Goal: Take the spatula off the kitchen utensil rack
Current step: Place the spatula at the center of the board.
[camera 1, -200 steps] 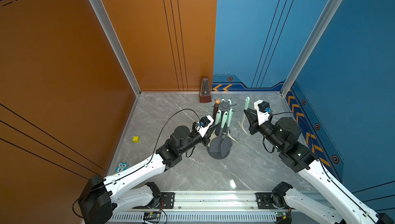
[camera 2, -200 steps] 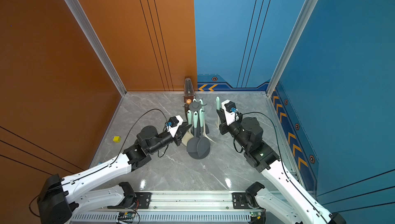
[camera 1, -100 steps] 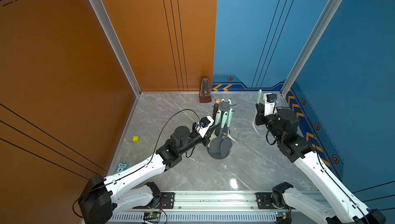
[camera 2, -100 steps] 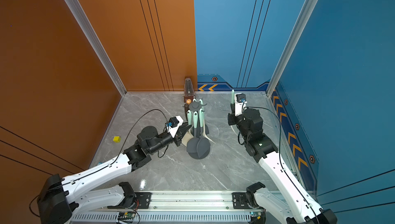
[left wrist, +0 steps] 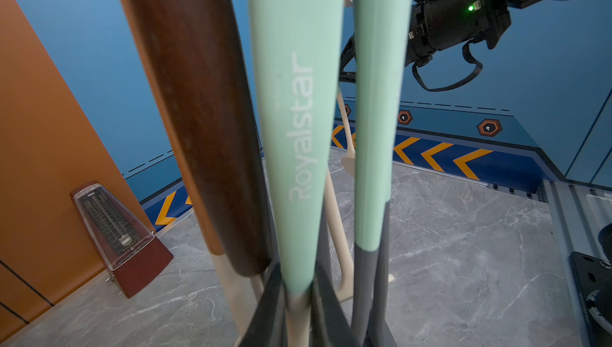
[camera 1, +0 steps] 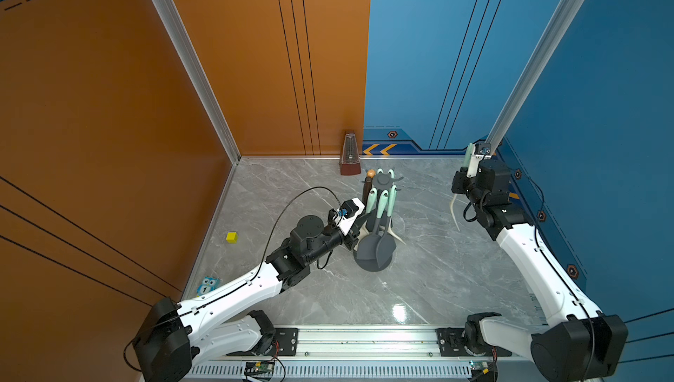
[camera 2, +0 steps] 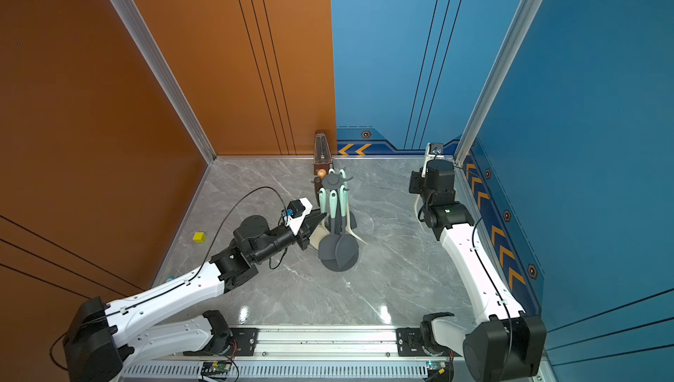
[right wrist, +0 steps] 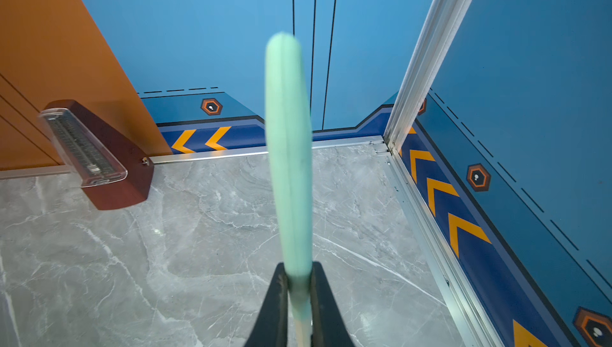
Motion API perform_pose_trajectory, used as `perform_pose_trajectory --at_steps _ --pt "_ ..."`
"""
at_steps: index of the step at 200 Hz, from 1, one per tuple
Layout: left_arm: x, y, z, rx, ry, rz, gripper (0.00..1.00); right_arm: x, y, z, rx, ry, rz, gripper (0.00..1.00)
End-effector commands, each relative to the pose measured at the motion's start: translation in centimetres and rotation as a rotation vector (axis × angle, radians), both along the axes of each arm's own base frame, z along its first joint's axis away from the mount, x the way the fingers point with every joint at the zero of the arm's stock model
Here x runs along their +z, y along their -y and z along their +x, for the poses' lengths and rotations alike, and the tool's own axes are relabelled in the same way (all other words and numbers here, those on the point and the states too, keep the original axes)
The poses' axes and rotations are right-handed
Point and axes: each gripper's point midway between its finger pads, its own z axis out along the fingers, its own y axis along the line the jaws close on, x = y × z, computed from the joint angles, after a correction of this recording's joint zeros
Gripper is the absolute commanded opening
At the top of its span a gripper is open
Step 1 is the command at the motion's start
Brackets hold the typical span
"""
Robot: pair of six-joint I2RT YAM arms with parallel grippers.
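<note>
Through wrist views only: right claw (right wrist: 299, 265) tight on spatula (right wrist: 288, 146), left claw (left wrist: 298, 269) tight on mint handle (left wrist: 294, 113).

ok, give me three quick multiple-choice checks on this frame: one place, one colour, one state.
1. Where is the metronome?
A) at the foot of the back wall, beyond the kitchen utensil rack
B) hung on a rack hook
C) lying flat by the arm bases

2. What colour is the handle of the spatula in the right gripper?
A) red
B) mint green
C) black

3. What state is the spatula in?
A) hanging on the rack
B) lying down loose
C) gripped, clear of the rack

Key:
1A, both top views show it upright at the wall.
2B, the right wrist view shows mint.
3C, the jaws are closed on it, well apart from the rack.
</note>
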Motion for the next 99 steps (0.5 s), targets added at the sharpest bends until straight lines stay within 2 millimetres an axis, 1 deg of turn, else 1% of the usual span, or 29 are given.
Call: perform_pose_trajectory --at_steps 1,12,36,63,89,94,99 --pt "-0.2 -0.6 -0.1 0.005 0.000 -0.009 0.17 0.5 1.7 0.8 -0.074 -0.014 -0.030 0.00" --pt "-0.2 -0.5 -0.1 0.005 -0.001 -0.008 0.17 0.1 2.3 1.4 -0.100 -0.031 -0.053 0.00" --pt "-0.4 -0.4 -0.1 0.001 -0.009 -0.006 0.17 -0.5 2.9 3.0 -0.124 -0.076 -0.087 0.00" --pt "-0.3 -0.4 -0.2 -0.003 -0.004 -0.008 0.17 -0.5 3.6 4.8 -0.158 -0.141 -0.144 0.00" --pt "-0.3 -0.4 -0.2 -0.003 -0.003 -0.006 0.17 0.1 4.2 6.5 -0.188 -0.174 -0.177 0.00" --pt "-0.3 -0.4 -0.2 -0.004 -0.003 -0.006 0.17 -0.4 4.4 6.9 -0.195 -0.194 -0.189 0.00" --pt "-0.3 -0.4 -0.2 -0.004 -0.004 -0.007 0.17 -0.3 4.5 7.2 -0.200 -0.203 -0.197 0.00"
